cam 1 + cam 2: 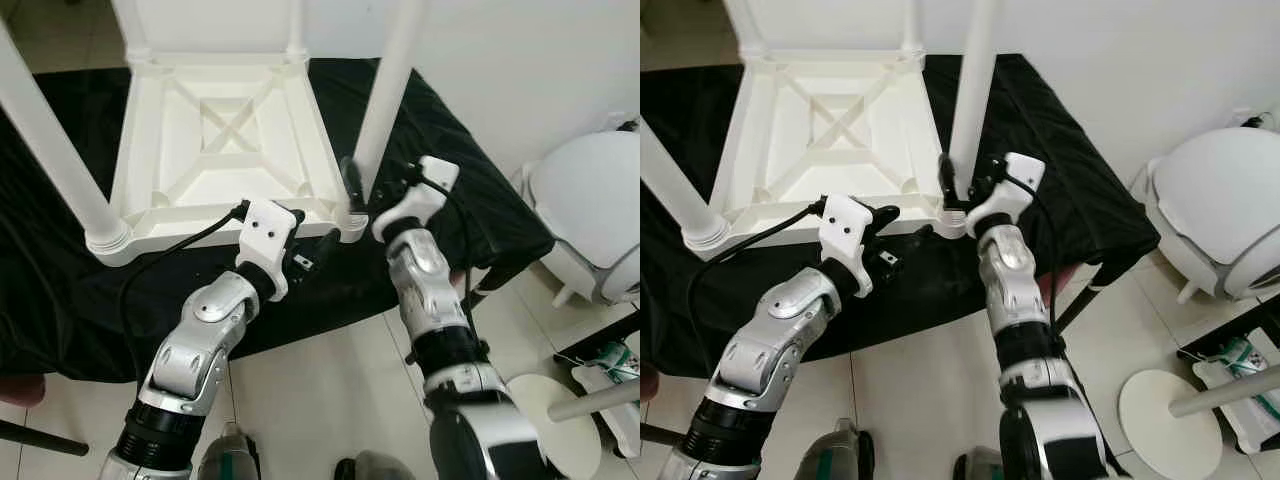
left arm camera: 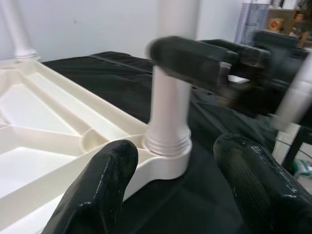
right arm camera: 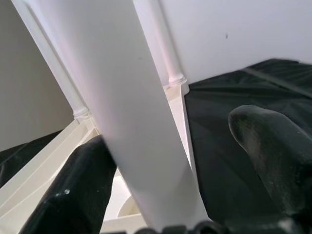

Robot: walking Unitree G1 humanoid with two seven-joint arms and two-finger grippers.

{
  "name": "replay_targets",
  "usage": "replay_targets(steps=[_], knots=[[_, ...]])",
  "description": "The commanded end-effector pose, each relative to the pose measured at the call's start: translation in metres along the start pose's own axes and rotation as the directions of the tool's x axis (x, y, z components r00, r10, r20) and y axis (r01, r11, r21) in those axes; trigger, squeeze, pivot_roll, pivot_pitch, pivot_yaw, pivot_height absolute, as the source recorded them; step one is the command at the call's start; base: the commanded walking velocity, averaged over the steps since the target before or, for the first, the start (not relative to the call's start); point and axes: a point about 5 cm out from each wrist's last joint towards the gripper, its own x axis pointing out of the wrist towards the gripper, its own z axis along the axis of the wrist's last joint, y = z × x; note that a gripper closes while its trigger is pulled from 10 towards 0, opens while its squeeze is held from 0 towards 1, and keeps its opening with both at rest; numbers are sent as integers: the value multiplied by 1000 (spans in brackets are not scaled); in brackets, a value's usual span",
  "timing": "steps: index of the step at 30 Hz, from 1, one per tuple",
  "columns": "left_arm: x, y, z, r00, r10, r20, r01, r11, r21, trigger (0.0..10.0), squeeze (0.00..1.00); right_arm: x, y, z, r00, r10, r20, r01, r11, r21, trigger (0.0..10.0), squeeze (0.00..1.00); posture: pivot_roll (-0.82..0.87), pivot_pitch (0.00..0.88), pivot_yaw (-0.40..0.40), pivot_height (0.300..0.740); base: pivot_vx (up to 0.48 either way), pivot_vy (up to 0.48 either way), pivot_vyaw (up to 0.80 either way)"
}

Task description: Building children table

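A white plastic children's table lies upside down on a black cloth, its legs pointing up. The near right leg stands in its corner socket. My right gripper is open around this leg just above the socket; one finger lies against the leg and the other finger stands apart from it. My left gripper is open just in front of the same corner, its fingers spread either side of the socket, holding nothing.
The near left leg rises at the left corner, and two far legs stand behind. A round white appliance sits on the tiled floor to the right, and a white disc with a pole lies near my right arm.
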Motion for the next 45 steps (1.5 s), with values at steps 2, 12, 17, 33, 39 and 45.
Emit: replay_targets(steps=[2,12,17,33,39,45], knots=[[1,6,0,999,54,-3,-54,999,-1,10000,0,-10,-7,7,999,-7,36,8,1000,-27,10000,0,-11,0,-35,740,0,0,0],[11,31,-7,976,200,-82,-202,979,-20,10000,0,-2,-5,38,989,69,131,-64,997,-37,10000,0,-27,0,-19,740,0,0,0],[20,56,-7,928,356,-114,-363,930,-53,10000,0,16,-1,64,972,93,215,-85,995,-45,10000,0,-31,6,-14,740,0,0,0],[6,104,-10,746,655,-122,-664,744,-67,10000,0,43,4,120,920,150,362,-128,988,-85,10000,0,-13,14,-20,740,0,0,0],[4,107,-15,713,688,-137,-701,707,-97,10000,0,49,5,137,901,166,401,-136,985,-102,10000,0,-13,17,-21,740,0,0,0],[9,110,-32,687,699,-198,-726,672,-145,10000,0,58,6,164,872,195,450,-143,979,-146,10000,0,-11,20,-26,740,0,0,0]])
